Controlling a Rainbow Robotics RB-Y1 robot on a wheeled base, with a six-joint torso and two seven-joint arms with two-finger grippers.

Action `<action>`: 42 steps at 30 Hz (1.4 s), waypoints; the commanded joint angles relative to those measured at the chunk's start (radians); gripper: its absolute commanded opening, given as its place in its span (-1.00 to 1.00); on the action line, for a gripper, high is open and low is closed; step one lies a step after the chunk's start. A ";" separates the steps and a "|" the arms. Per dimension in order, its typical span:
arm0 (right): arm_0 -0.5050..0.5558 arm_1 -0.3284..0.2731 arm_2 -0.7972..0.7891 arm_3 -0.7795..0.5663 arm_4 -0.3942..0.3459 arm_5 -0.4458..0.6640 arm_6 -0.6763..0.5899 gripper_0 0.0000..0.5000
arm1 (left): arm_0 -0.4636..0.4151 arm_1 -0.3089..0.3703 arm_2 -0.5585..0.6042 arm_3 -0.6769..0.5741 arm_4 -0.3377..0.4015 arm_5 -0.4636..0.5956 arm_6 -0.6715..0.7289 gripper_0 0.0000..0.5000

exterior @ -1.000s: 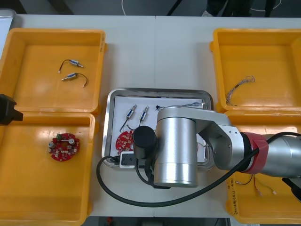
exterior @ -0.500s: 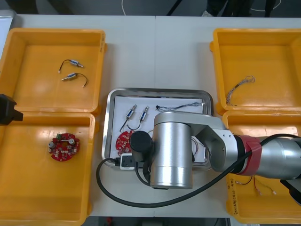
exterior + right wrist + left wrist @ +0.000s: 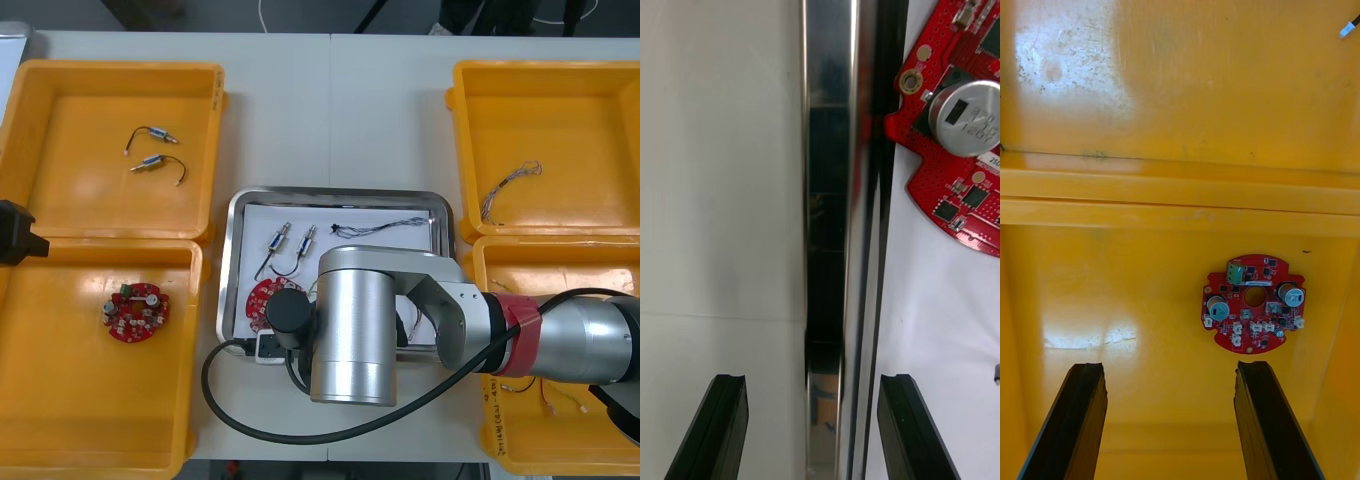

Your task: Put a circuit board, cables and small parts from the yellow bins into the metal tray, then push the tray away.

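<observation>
The metal tray [image 3: 340, 194] lies mid-table, white inside, holding a red circuit board [image 3: 262, 299], two small metal parts [image 3: 281, 238] and a blue and white cable [image 3: 384, 226]. My right arm [image 3: 360, 325] covers the tray's near part. In the right wrist view my right gripper [image 3: 812, 427] is open and straddles the tray's shiny rim [image 3: 827, 225]: one finger over the bare table, the other over the white inside, near the circuit board [image 3: 962, 127]. My left gripper [image 3: 1169, 420] is open above a second circuit board [image 3: 1253, 304] in a yellow bin.
The far left bin [image 3: 60, 140] holds two small metal parts [image 3: 155, 150]. The near left bin [image 3: 60, 400] holds a circuit board [image 3: 135, 312]. A thin cable [image 3: 508, 190] lies in the far right bin, and red and yellow cables [image 3: 560, 400] in the near right one.
My right arm has come down a little over the tray's near side, covering more of the circuit board's corner. The left arm and the tray's contents have stayed put.
</observation>
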 commanded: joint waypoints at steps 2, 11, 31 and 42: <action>-0.026 0.042 0.019 0.009 0.022 -0.010 0.002 1.00 | 0.016 0.045 0.034 -0.031 0.008 0.006 -0.069 1.00; -0.026 0.042 0.019 0.009 0.025 -0.010 0.010 1.00 | 0.016 0.045 0.034 -0.031 0.008 0.006 -0.069 1.00; -0.026 0.027 0.019 0.009 0.068 -0.015 0.034 -1.00 | 0.016 0.045 0.034 -0.031 0.008 0.006 -0.069 1.00; -0.073 -0.004 0.018 0.009 0.101 -0.016 0.048 -1.00 | 0.016 0.045 0.034 -0.031 0.008 0.006 -0.069 1.00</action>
